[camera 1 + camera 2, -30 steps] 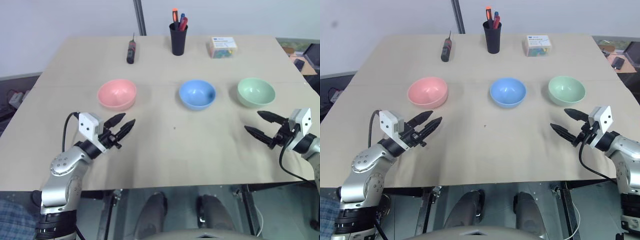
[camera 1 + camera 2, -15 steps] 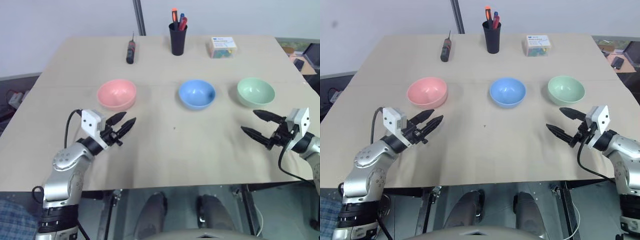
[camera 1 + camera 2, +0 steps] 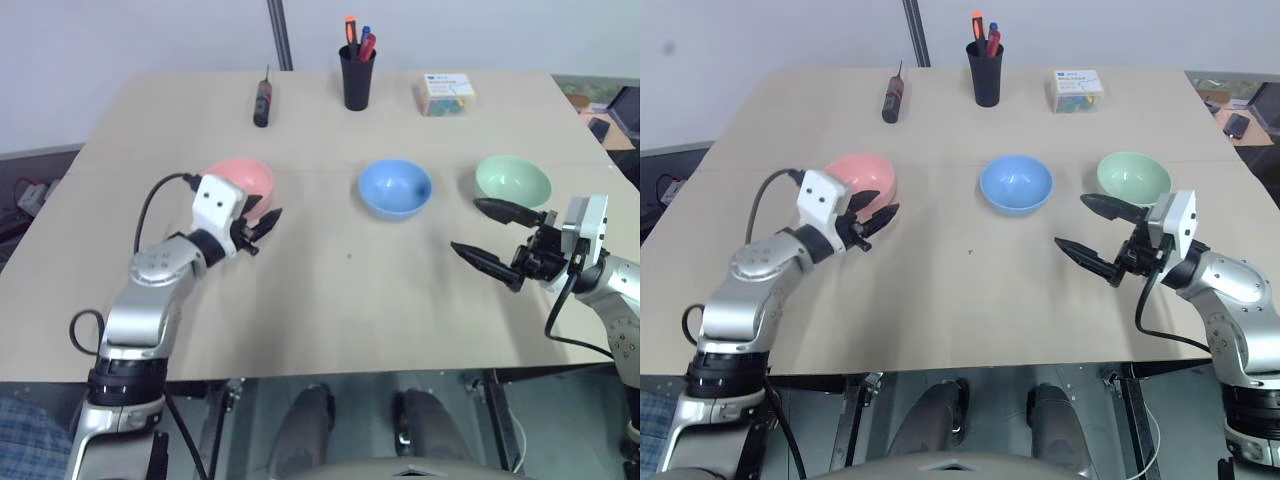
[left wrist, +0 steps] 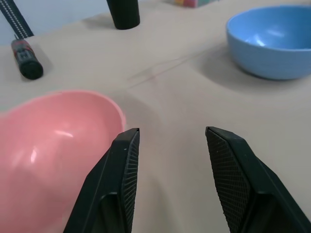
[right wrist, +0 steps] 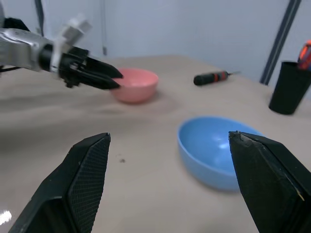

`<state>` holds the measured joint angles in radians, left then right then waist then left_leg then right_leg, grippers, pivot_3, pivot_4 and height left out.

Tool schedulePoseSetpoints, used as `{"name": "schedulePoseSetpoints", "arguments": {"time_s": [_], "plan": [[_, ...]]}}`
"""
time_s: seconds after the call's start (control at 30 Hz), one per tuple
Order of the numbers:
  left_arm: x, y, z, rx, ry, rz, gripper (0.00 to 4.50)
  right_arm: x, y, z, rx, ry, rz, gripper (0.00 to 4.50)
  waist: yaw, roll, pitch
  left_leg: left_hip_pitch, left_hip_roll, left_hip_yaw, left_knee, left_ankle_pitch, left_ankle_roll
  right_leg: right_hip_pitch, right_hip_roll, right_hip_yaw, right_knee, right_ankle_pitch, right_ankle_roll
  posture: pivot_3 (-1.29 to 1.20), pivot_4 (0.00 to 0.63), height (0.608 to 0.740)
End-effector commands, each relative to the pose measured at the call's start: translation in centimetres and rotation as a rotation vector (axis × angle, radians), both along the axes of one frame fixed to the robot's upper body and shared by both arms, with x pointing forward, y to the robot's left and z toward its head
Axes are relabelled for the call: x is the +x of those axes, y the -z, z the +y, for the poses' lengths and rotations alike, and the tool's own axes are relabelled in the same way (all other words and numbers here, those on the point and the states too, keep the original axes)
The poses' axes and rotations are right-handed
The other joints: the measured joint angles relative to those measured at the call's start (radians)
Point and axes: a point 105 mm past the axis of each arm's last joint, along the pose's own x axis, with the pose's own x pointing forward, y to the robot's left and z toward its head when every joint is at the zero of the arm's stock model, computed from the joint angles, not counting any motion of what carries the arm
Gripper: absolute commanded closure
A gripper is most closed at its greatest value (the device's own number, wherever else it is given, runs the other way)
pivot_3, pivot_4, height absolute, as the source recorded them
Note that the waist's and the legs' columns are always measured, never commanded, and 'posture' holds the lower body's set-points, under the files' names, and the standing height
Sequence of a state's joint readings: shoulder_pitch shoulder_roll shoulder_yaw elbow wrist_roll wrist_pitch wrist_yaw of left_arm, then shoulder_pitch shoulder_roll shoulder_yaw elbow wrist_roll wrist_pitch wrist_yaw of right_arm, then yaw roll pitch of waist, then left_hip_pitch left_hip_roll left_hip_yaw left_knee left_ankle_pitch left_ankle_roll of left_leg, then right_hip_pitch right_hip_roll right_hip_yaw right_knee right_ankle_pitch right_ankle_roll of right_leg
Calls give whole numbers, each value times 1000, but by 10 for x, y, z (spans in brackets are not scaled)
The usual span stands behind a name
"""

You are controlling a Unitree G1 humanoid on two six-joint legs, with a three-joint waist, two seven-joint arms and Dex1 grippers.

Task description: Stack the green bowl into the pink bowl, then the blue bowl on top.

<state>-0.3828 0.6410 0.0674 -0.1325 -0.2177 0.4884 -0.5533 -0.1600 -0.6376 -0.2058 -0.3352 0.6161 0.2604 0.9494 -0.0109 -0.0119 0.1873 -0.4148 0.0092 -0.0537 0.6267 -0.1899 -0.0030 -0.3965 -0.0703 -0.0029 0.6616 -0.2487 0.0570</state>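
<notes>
- Even, soft light is falling from above across the table (image 3: pixel 330 300), leaving the head views bright.
- The bowls are casting only faint, short shadows; the blue bowl (image 4: pixel 272 41) is throwing a soft grey one onto the tabletop beside it.
- Small highlights are glinting inside the pink bowl (image 4: pixel 53 155), which is looking slightly blurred up close.
- The right wrist view is showing a hazy background, and the near fingers (image 5: pixel 82 179) are appearing large and soft-edged.
- The wall behind is taking on a cool bluish tint.
</notes>
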Motion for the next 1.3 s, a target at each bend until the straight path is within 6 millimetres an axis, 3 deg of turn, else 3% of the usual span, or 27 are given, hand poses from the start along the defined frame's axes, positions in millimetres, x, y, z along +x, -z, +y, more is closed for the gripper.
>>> {"name": "schedulePoseSetpoints", "arguments": {"time_s": [0.03, 0.3, 0.57, 0.67, 0.77, 0.9, 1.0, 1.1, 1.3], "plan": [[12, -3, 17, 108, -79, -10, 2208, -5, -10, 2, 14, -5, -48, 419, -2, 0, 0, 0, 0, 0, 0, 0, 0, 0, 0, 0, 0, 0, 0, 0, 150, 740], [32, 15, 38, 176, -139, 69, 2208, -6, -8, -3, 6, 23, -59, 419, 0, 0, 0, 0, 0, 0, 0, 0, 0, 0, 0, 0, 0, 0, 0, 0, 150, 740], [42, 27, 26, 241, -46, 82, 2208, -11, -3, -5, -4, 27, -59, 419, 0, 0, 0, -1, 0, 0, 0, 0, 0, 0, 0, 0, 0, 0, 0, 0, 150, 740], [44, 29, 24, 266, -27, 82, 3021, -11, -2, -5, -2, 33, -60, 386, 0, 0, 0, 0, 0, 0, 0, 0, 0, 0, 0, 0, 0, 0, 0, 0, 150, 740], [47, 28, 23, 265, -20, 70, 4381, -11, -3, -8, -5, 43, -64, 386, 0, 0, 0, 0, 0, 0, 0, 0, 0, 0, 0, 0, 0, 0, 0, 0, 150, 740], [47, 30, 21, 274, 8, 86, 4456, -10, -3, -10, -8, 48, -66, 386, 0, 0, 0, 0, -1, 0, 0, 0, 0, 0, 0, 0, 0, 0, 0, 0, 150, 740], [40, 29, 6, 254, 100, 108, 4456, -10, -3, -11, -6, 45, -60, 386, 0, 0, 0, 0, 0, 0, 0, 0, 0, 0, 0, 0, 1, 0, 0, 0, 150, 740], [26, 17, -21, 199, 255, 102, 4456, -9, -2, -12, -8, 46, -56, 386, 1, 0, 0, 0, 0, 0, 0, 0, 0, 0, 0, 0, 1, 0, 0, 0, 150, 740], [-36, 14, -74, 242, 668, 188, 4456, -10, 1, -11, -8, 39, -48, 386, -4, 0, 0, -1, 0, 0, 0, 0, 0, 0, 0, 0, 0, 0, 0, 0, 150, 740]]}}
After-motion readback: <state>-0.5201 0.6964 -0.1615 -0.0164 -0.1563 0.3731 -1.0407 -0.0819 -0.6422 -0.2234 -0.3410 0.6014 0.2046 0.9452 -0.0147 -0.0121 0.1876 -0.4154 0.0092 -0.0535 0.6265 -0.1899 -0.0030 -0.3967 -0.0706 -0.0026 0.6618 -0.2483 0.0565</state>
